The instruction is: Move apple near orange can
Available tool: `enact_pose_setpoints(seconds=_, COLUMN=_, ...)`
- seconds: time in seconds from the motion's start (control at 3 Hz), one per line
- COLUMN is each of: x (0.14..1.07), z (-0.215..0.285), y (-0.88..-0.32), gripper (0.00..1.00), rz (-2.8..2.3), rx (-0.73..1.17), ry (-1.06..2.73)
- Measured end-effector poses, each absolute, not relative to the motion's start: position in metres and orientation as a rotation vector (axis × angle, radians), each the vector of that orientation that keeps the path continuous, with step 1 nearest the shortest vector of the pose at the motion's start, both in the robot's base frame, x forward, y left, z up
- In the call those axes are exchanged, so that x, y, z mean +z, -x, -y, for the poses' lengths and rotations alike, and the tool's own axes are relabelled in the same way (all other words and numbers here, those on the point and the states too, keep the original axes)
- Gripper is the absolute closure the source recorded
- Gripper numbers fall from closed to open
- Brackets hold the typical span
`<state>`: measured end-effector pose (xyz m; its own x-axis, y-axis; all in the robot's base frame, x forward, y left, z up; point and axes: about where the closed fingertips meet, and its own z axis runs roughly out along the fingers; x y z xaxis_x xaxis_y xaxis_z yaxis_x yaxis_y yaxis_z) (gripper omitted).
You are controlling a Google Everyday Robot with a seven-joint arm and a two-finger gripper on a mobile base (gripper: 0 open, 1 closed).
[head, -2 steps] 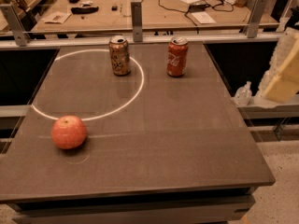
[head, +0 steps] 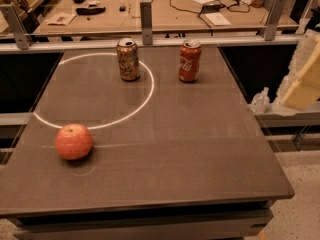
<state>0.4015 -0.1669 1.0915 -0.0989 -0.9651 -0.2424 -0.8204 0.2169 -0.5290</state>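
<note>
The red-orange apple (head: 73,141) sits on the dark table (head: 190,154) at the front left, just outside a white ring painted on the top. The brownish-orange can (head: 128,59) stands upright at the back, on the far edge of that ring. The apple and the can are well apart. My gripper (head: 302,79) shows as a pale cream shape at the right edge, beyond the table's right side, far from both and holding nothing that I can see.
A red Coca-Cola can (head: 190,60) stands upright right of the orange can. A metal rail (head: 150,41) runs behind the table, with a cluttered wooden bench (head: 165,9) beyond. A small clear bottle (head: 260,101) sits on a ledge to the right.
</note>
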Motion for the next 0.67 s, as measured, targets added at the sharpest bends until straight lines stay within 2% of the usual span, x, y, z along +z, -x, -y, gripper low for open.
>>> enact_pose_setpoints(seconds=0.67, x=1.0883, z=0.1597, y=-0.3954, gripper=0.00, rz=-1.964, rx=-0.265, ry=1.587)
